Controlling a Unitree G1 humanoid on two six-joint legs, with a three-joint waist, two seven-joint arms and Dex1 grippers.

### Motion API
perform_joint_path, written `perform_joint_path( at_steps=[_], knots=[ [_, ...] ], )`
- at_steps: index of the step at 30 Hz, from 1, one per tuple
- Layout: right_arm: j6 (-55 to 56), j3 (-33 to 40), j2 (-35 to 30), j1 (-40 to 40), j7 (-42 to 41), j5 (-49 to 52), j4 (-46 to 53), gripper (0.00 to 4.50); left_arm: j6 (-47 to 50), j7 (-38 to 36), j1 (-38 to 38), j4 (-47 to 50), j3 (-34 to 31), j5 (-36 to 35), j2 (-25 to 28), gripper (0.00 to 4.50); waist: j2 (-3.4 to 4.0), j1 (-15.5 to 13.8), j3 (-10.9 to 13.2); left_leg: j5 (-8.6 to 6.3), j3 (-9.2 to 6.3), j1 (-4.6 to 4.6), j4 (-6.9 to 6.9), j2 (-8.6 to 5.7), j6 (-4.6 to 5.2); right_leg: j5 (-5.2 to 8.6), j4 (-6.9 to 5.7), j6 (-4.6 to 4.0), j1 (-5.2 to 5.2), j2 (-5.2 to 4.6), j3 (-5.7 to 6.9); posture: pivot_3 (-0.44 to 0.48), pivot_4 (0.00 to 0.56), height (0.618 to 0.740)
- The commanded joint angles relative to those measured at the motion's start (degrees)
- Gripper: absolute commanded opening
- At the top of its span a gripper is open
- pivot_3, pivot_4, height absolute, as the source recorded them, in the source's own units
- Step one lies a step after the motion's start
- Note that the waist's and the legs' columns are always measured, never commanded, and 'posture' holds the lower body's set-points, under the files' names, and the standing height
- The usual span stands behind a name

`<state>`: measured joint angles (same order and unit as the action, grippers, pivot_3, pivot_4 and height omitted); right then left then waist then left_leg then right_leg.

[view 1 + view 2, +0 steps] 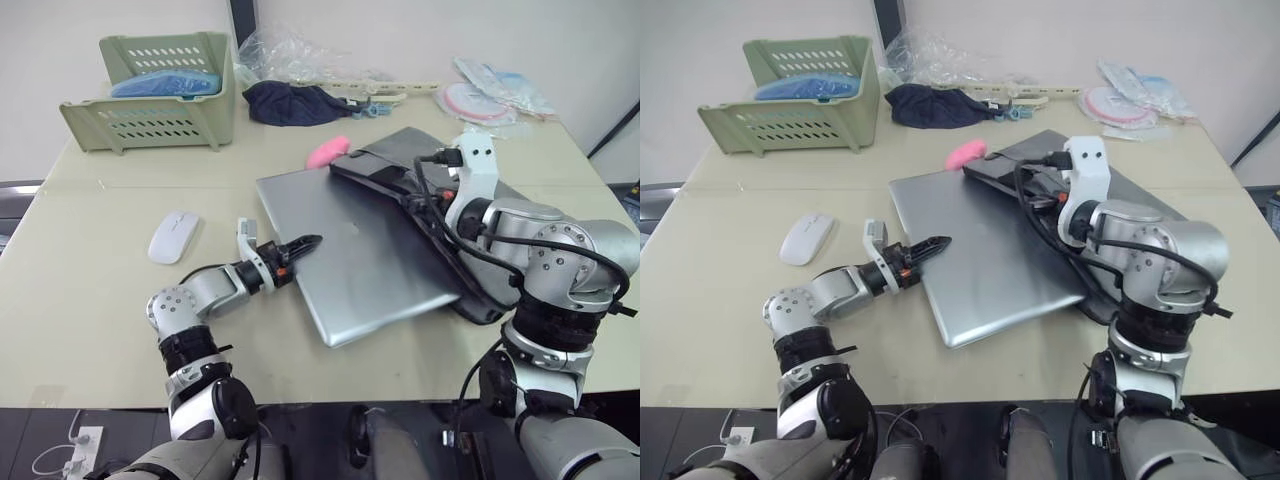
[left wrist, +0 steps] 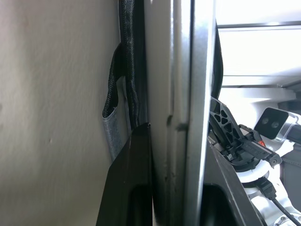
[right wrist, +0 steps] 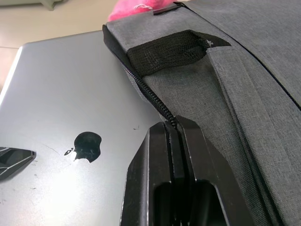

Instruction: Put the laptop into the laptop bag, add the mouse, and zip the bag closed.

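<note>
The silver laptop (image 1: 360, 250) lies lid-up on the tan table (image 1: 90, 300), its far right part slid into the mouth of the grey laptop bag (image 3: 244, 70), the rest sticking out toward the robot with the dark logo (image 3: 85, 146) showing on the lid. The left gripper (image 1: 300, 247) is at the laptop's left edge, its two black fingers (image 2: 127, 188) set one on each face of the thin slab, pinching that edge. The right gripper (image 3: 173, 132) sits on the bag's opening just right of the laptop, fingers pressed together on the bag's zipper edge (image 3: 150, 99), near the black webbing handle (image 3: 169, 49). The white mouse (image 1: 172, 236) rests on the table left of the laptop, apart from it and beyond the left arm. A pink plush toy (image 1: 327, 152) lies just behind the laptop's far corner, touching the bag. Farther back from the laptop stand a green plastic basket (image 1: 150, 120) holding something blue, a dark cloth (image 1: 290, 103), and clear plastic packets (image 1: 490, 95).
</note>
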<state>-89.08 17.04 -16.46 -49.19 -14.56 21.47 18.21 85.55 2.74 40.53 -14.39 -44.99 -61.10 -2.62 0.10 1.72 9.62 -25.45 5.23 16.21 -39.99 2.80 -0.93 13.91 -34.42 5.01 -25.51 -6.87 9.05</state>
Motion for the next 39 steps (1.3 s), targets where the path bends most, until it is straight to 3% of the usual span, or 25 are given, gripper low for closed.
perform_joint_path(
  at_steps=[1,8,22,39],
  knots=[
    [-1.0,2.7,0.6,-2.2,1.9,-0.6,1.6,0.01,-1.5,-0.4,1.9,0.9,-0.8,-5.3,-0.5,0.41,0.00,0.0,0.0,0.00,0.00,0.00,0.00,0.00,0.00,0.00,0.00,0.00,0.00,0.00,0.00,0.000,0.150,0.740],
    [-3.4,12.9,8.7,-6.5,10.1,-1.6,-0.3,0.01,-2.9,0.7,1.2,0.8,0.2,-6.2,-0.4,0.41,0.01,0.0,0.0,0.00,0.00,0.00,0.01,0.00,0.00,0.00,-0.01,0.00,-0.02,0.00,0.00,0.000,0.150,0.740],
    [-3.4,15.8,19.0,-3.9,23.2,8.5,4.6,0.01,-5.2,-0.1,0.9,-0.4,3.0,-6.4,0.3,0.41,0.05,0.1,0.0,0.00,-0.01,0.00,0.04,0.00,0.00,0.00,0.01,0.00,-0.02,0.02,0.01,0.000,0.150,0.740],
    [-3.4,16.0,18.1,-3.5,30.8,16.8,2.6,0.01,-6.3,-2.4,3.5,-2.5,10.9,-7.1,-4.0,0.41,0.06,0.0,0.0,0.00,-0.02,0.05,0.05,0.00,0.00,0.00,0.06,0.00,-0.02,0.01,0.01,0.000,0.150,0.740]
  ],
)
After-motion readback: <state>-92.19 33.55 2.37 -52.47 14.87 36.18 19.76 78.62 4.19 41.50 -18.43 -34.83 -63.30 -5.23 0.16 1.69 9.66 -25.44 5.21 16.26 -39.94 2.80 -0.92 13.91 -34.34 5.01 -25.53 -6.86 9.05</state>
